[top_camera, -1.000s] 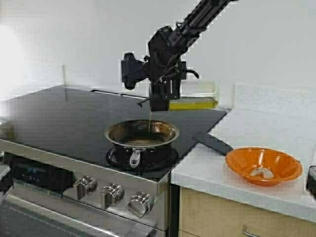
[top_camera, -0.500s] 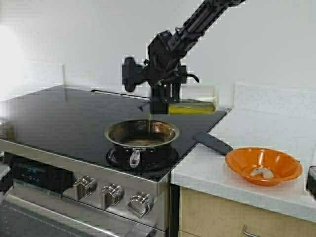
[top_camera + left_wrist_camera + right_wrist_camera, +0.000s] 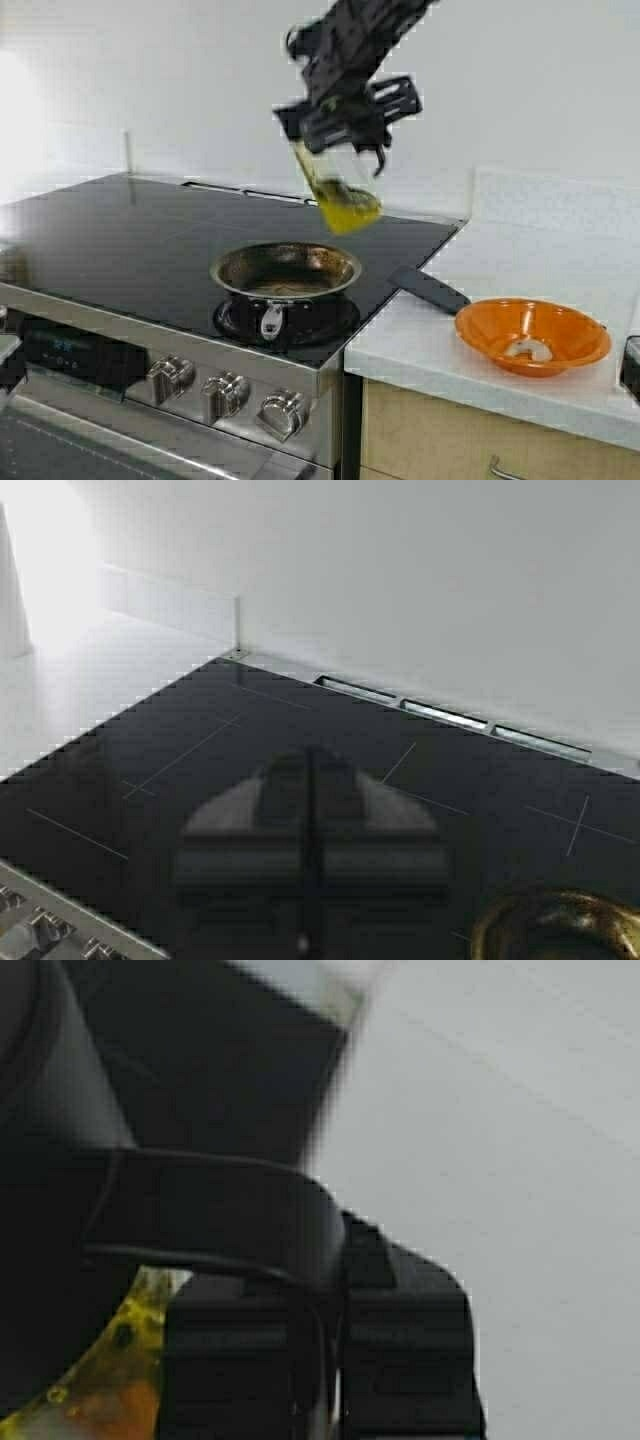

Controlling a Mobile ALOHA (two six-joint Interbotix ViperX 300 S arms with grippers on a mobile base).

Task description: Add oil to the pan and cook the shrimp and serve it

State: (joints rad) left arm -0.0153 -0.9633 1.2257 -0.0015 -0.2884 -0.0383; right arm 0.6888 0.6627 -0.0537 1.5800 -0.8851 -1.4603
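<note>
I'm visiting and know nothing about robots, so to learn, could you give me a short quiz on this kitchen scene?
1. True or false: the right gripper holds the oil jug above the pan.
2. Where is the shrimp? A) in the pan B) in the orange bowl C) on the stovetop
3. Fill in: the spatula lies between the pan and the ____.

Key: 1 true; 2 B; 3 orange bowl.

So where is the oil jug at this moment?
In the high view the oil jug hangs tilted in the air, held by the right claw, above the pan and slightly to its right, over the black stovetop.
</note>
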